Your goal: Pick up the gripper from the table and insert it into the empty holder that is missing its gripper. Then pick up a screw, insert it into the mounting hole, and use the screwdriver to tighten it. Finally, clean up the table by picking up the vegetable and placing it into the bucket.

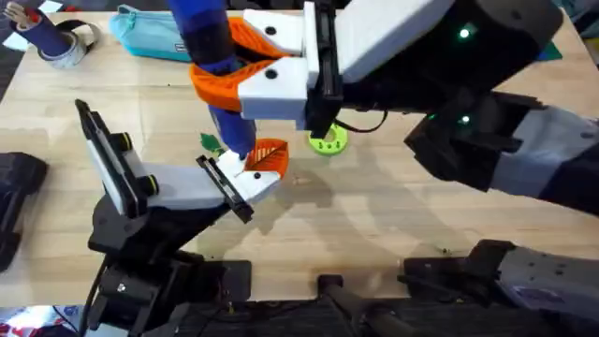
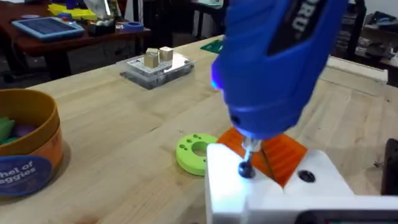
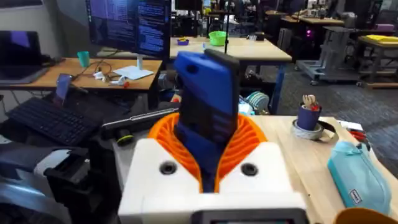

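The right gripper [image 1: 248, 70] clenches the screwdriver [image 1: 217, 56] — a thick, smooth blue plastic handle, its long axis near vertical, the short metal tip directly over a dark screw [image 2: 246, 169]. The screw sits in the white, angular holder [image 2: 261, 186], where the ribbed orange gripper [image 1: 269, 155] is seated. The left arm's own fingers are closed. The green-leafed vegetable [image 1: 211, 143] lies on the table just beside the holder — the tan bucket [image 2: 28, 146] stands well apart.

My blue screwdriver [image 2: 273, 62] stands tip-down on a dark screw [image 2: 246, 169] in the white holder [image 2: 273, 193], the ribbed orange gripper [image 2: 283, 155] seated in it, the leafy vegetable [image 1: 210, 143] just beside.
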You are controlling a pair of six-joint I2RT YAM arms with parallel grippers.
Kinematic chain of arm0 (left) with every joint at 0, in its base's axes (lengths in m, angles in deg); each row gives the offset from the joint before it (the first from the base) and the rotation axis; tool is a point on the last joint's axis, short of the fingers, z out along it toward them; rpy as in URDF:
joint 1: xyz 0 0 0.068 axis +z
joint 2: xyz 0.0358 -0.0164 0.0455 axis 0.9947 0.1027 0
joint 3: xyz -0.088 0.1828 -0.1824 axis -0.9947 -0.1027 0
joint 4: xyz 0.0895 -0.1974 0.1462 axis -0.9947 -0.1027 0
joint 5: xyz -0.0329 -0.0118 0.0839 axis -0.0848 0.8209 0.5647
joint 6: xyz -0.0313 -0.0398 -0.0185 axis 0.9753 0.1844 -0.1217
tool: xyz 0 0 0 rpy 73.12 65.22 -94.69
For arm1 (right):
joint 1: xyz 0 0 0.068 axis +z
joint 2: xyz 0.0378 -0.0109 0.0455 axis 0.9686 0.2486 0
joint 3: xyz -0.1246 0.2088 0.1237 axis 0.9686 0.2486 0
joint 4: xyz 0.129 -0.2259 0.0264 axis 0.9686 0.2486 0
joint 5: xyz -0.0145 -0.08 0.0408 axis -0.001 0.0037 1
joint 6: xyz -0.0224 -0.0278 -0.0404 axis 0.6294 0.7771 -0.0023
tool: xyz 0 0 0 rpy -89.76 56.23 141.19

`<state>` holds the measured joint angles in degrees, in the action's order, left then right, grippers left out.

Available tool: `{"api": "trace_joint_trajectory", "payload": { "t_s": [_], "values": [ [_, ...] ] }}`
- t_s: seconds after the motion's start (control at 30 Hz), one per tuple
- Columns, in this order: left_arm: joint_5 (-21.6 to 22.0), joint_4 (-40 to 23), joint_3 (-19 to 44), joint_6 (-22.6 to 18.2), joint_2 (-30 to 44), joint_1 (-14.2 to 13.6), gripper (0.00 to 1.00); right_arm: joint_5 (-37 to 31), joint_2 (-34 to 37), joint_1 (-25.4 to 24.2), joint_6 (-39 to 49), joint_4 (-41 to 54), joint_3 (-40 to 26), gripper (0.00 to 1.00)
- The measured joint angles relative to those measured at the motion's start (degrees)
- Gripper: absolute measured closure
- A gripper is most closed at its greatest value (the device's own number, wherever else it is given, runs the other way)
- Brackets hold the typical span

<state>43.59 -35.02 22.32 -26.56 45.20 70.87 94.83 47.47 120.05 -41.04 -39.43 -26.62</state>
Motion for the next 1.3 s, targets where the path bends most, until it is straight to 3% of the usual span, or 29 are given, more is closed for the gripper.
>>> {"api": "trace_joint_trajectory", "payload": {
  "t_s": [1.3],
  "values": [
    [0.0,0.0,0.0,0.0,0.0,0.0,0.990,0.7,0.0,0.0,-1.9,-4.4,0.1,0.925]
  ]
}}
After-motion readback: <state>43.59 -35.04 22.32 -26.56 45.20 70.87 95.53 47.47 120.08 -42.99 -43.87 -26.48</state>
